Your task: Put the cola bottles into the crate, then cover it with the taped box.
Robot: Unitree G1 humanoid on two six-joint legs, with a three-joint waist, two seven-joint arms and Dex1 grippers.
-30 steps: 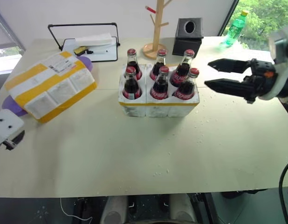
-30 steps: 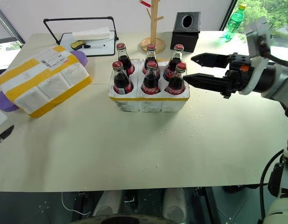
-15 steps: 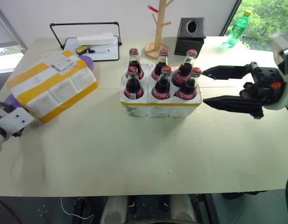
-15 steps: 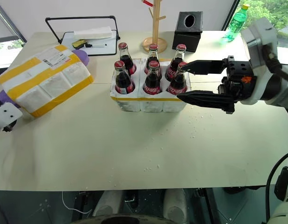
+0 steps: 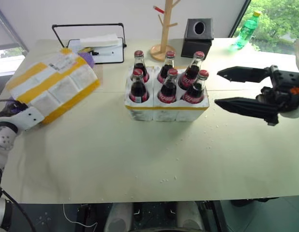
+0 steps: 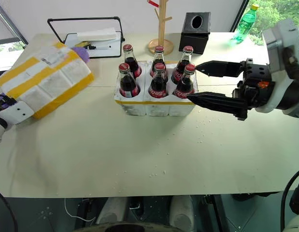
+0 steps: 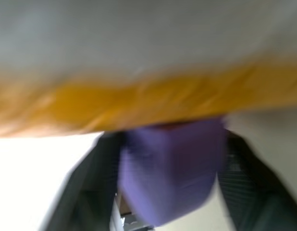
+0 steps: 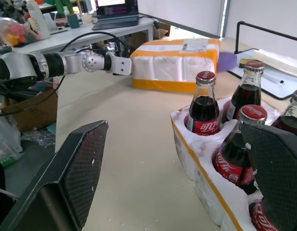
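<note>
White script runs across the red labels of the cola bottles (image 5: pixel 168 86) standing in the foam crate (image 5: pixel 165 107), too small to spell out letter for letter. Printed paper labels on the yellow-taped box (image 5: pixel 52 86) carry text that cannot be read.

The left wrist view is badly blurred: the taped box (image 7: pixel 148 62) reads as a white and yellow smear above a purple thing (image 7: pixel 167 173), whose identity cannot be told. The left gripper's tips are hidden under that box's near end. The cola bottles' (image 5: pixel 167 84) lower halves sit sunk from sight in the crate (image 5: pixel 164 110).
</note>
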